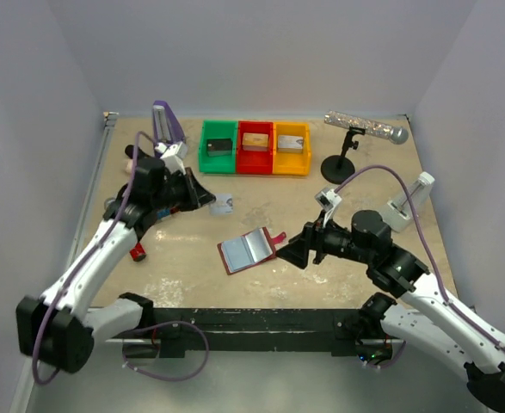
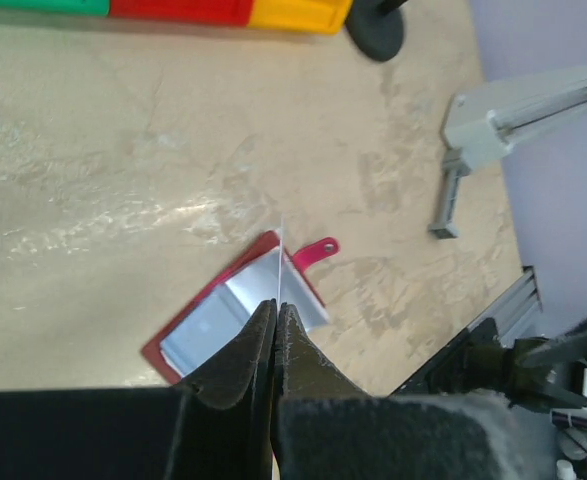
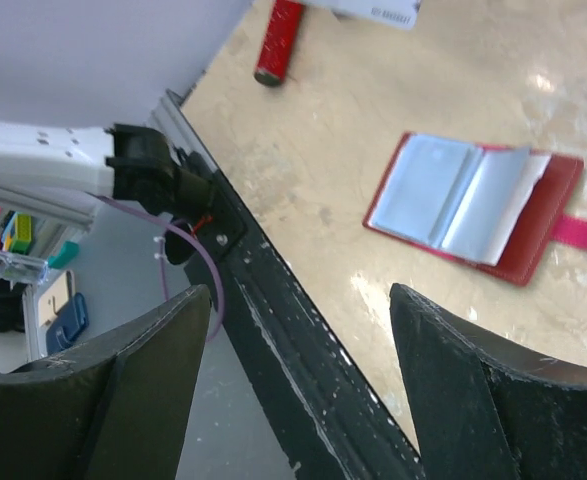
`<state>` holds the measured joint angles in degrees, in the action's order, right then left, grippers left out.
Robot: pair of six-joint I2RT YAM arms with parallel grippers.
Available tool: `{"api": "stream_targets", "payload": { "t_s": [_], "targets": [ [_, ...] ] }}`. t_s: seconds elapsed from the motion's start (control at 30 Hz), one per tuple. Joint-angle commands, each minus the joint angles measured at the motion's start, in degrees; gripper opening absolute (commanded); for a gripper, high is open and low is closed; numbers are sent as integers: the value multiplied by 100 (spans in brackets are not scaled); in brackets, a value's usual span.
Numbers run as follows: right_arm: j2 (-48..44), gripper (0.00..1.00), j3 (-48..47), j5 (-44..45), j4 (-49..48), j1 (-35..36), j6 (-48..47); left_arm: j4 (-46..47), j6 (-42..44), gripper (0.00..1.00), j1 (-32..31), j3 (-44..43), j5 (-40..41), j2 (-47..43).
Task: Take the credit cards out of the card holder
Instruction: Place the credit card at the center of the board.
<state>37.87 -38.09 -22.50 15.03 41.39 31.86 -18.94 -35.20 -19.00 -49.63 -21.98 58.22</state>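
Note:
The card holder (image 1: 248, 250) lies open in the middle of the table, dark red with pale blue-grey sleeves and a red tab (image 1: 279, 237) pointing right. It also shows in the left wrist view (image 2: 208, 325) and the right wrist view (image 3: 463, 200). My left gripper (image 1: 211, 200) hangs above and to the left of it, shut on a silvery-grey credit card (image 1: 223, 204). In the left wrist view that card (image 2: 279, 255) is a thin edge between the closed fingers, at the gripper (image 2: 276, 305). My right gripper (image 1: 288, 255) is open and empty just right of the holder, and its fingers (image 3: 301, 290) stand wide apart.
Green (image 1: 218, 146), red (image 1: 254, 142) and yellow (image 1: 290, 142) trays with small blocks stand at the back. A microphone on a black stand (image 1: 342, 163) is at the back right, a white fixture (image 1: 407, 202) at the right. A small red object (image 1: 138, 251) lies at the left.

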Motion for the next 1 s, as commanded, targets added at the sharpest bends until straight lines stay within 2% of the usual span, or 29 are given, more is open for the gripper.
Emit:
{"api": "stream_targets", "payload": {
  "t_s": [0.0, 0.1, 0.23, 0.4, 0.53, 0.67, 0.97],
  "targets": [
    [36, 76, 424, -34, -227, 19, 101, -418, 812, 0, 292, -670, -484, 1172],
    [89, 75, 513, -114, -395, 54, 154, -286, 1059, 0, 625, -916, -483, 1867],
    [247, 75, 460, -27, -325, 168, 23, -48, 709, 0, 1082, -1153, -641, 2684],
    [432, 75, 591, -52, -597, 186, 31, 214, 1111, 0, 1162, -1514, -676, 3291],
    [669, 74, 618, -184, -799, 194, 84, -258, 1445, 0, 1250, -2207, -659, 3906],
    [775, 74, 548, -202, -660, 194, -30, -576, 1297, 0, 1364, -2569, -343, 4530],
    [924, 73, 662, -17, -694, 194, -171, -444, 1736, 0, 1417, -2543, -131, 4857]
  ]
}}
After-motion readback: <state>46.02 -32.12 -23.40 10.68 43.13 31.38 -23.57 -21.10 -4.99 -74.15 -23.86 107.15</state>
